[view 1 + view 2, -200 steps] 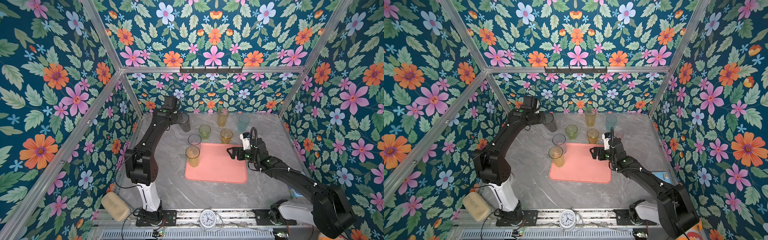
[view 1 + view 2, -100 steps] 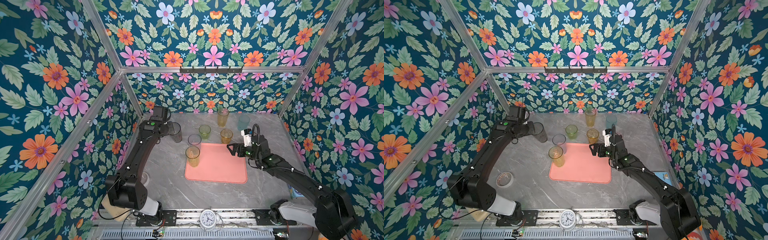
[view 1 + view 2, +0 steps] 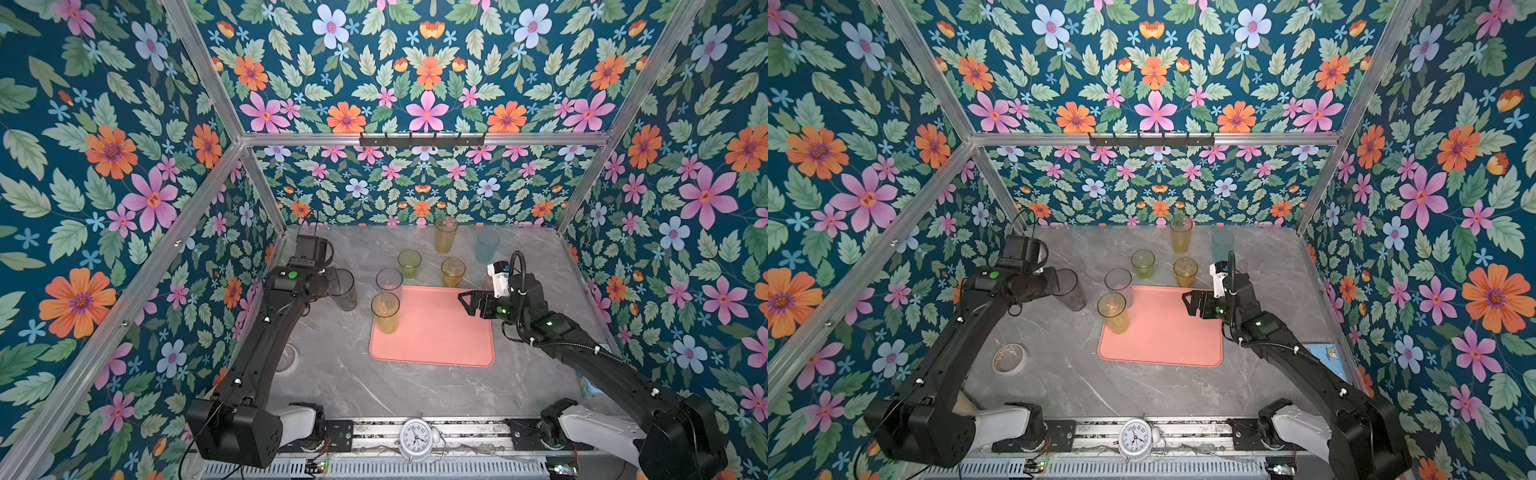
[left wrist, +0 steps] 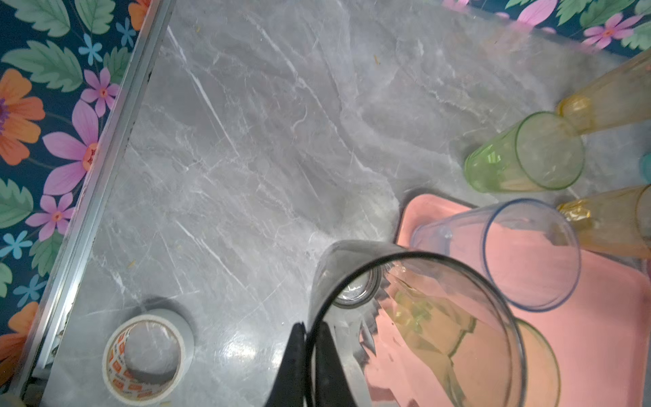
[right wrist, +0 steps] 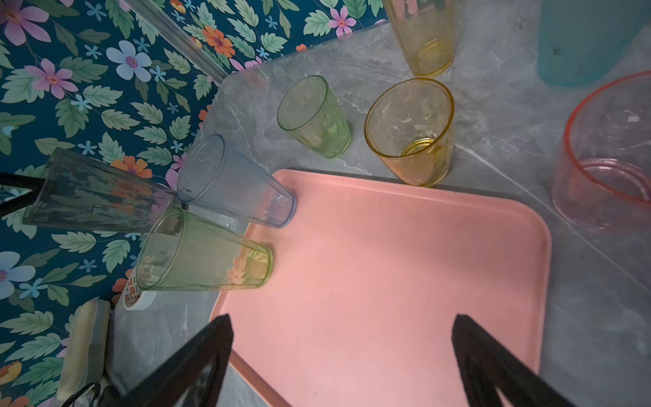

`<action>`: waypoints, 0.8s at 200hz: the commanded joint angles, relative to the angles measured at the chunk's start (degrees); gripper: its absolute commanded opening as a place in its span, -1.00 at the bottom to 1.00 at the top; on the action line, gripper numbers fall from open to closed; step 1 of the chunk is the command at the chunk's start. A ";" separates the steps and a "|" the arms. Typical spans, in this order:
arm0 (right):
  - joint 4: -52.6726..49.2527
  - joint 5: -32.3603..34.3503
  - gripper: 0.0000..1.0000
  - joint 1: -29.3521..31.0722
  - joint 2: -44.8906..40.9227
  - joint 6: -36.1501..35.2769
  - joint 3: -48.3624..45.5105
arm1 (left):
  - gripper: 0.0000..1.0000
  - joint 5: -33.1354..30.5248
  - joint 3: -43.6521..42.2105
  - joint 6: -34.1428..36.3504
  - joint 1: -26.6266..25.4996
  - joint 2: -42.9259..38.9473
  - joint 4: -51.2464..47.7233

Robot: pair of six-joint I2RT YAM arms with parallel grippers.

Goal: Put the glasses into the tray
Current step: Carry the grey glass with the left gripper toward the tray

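Two tumblers stood in the salmon-pink tray, both along its left edge: a pale blue tall tumbler at the far left corner and a yellow-green tall tumbler just nearer than it. My left gripper was clenched on the rim of a smoky grey tall tumbler, one finger inside the wall and one outside. It held the tumbler left of the tray and apart from it, over the grey marble table; I could not tell whether its base cleared the marble.

My right gripper hung over the right part of the tray with its jaws spread wide, grasping nothing.

Beyond the tray's far edge a short green tumbler stood on the table, with a short amber tumbler just beside that edge. Farther back, near the wall, were a tall amber tumbler and a teal tumbler. A short pink tumbler stood on the table right of the tray, close to my right gripper. A roll of tape lay near the left wall.
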 commanded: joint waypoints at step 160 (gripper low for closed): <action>-0.78 -0.50 0.96 0.05 -0.62 2.67 -1.04 | -1.00 3.46 -11.73 -4.31 -7.40 -13.72 -7.19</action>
